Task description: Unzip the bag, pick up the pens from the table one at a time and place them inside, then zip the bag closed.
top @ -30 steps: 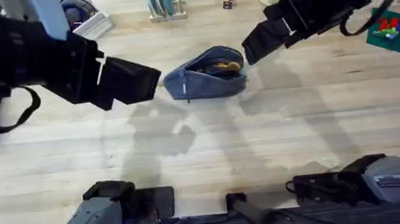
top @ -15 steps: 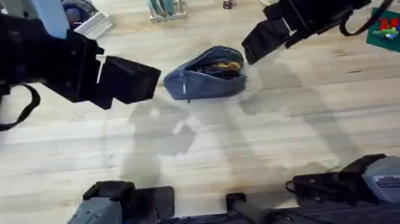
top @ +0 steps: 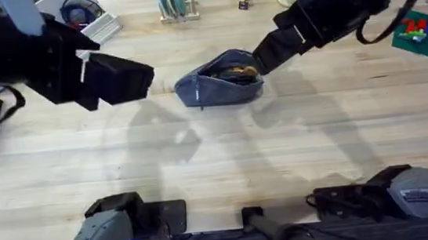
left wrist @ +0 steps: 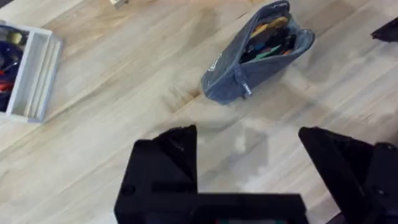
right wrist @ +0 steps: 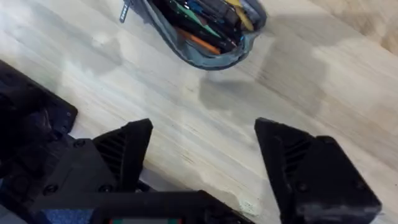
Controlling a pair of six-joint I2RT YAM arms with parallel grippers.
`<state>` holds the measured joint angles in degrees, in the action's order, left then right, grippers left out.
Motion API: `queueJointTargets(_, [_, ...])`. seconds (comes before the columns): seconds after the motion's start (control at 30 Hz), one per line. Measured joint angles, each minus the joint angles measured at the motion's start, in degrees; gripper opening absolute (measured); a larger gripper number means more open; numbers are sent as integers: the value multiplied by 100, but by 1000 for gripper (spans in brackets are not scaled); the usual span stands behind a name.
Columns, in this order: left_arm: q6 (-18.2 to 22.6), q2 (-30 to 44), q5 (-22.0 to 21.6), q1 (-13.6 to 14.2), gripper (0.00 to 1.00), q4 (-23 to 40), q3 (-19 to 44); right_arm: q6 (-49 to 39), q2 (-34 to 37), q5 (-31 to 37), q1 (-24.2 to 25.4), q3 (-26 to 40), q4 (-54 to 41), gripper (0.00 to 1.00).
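1. The table [top: 225, 150] is light plank wood. The overhead view has both arms up off it; their shadows fall on bare wood in front of the bag.
2. Left gripper [top: 135, 79] hangs to the left of the bag, apart from it. The left wrist view shows its black fingers [left wrist: 163, 168] spread wide with nothing between them. The overhead view can't confirm that, since there it's one dark block.
3. Right gripper [top: 264, 52] sits just beside the bag's right end. Can't tell from the overhead view whether it's touching. In the right wrist view it's clear of the bag, fingers [right wrist: 127, 152] wide apart and empty.
4. The bag [top: 220, 79] is at the table's middle, on the far side. It's a blue-grey pouch with its long axis roughly left-right in the overhead view, and its zipper is open along the top.
5. Wrist views add the contents. Several pens [right wrist: 205, 18] lie inside along the bag's length, with dark, orange, yellow and blue-green barrels. From overhead it's a tan-and-dark smear in the opening.
6. The metal zipper pull [left wrist: 247, 91] hangs at the bag's left end.
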<state>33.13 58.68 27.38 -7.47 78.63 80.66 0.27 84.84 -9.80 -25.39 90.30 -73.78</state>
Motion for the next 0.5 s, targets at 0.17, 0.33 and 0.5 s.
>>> queueJointTargets(0.17, [560,367,658,-487,994,11,0,45,0,12,0,0,-2,997])
queueJointTargets(0.33, [1254,844,1268,-790,993,130,0,92,0,13,0,0,-2,998])
queueJointTargets(0.5, [2077,1358,1767,-1041,993,314,0,103,0,13,0,0,-2,998])
